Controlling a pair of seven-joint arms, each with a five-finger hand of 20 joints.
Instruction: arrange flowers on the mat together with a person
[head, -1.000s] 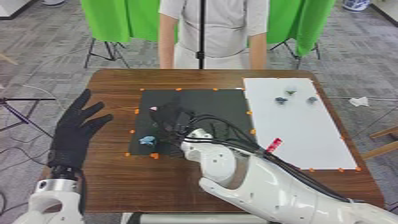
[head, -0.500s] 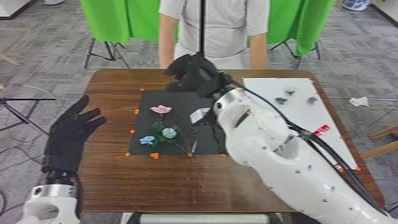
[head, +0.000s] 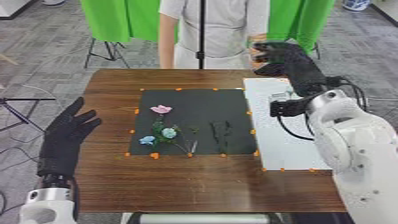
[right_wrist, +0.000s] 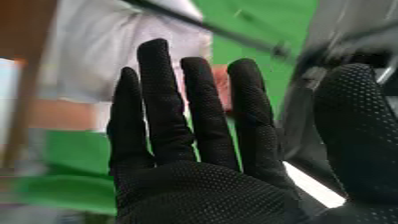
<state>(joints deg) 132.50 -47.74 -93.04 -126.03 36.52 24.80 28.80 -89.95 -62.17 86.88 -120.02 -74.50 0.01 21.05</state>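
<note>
- The right hand (head: 289, 59) is at the far right corner of the worktop (head: 195, 187); in the wrist view its fingers (right_wrist: 207, 115) stand straight with gaps between them, the thumb (right_wrist: 355, 120) well apart, pinching nothing.
- The left hand (head: 64, 137) is at the worktop's left edge, its fingers straight and partly spread.
- A pink flower (head: 161, 109) lies on the left part of the black mat (head: 191, 98), toward its far side.
- A pale blue flower (head: 169, 132) lies nearer the robot, among green leaves (head: 158, 126).
- A blue flower (head: 147, 140) is just beside it, close to the mat's near left corner.
- Thin dark stems (head: 220, 134) lie on the mat's right part.
- Right of the black mat is a white mat (head: 289, 152); a small pale thing (head: 282, 95) beside the right arm there is perhaps a flower.
</note>
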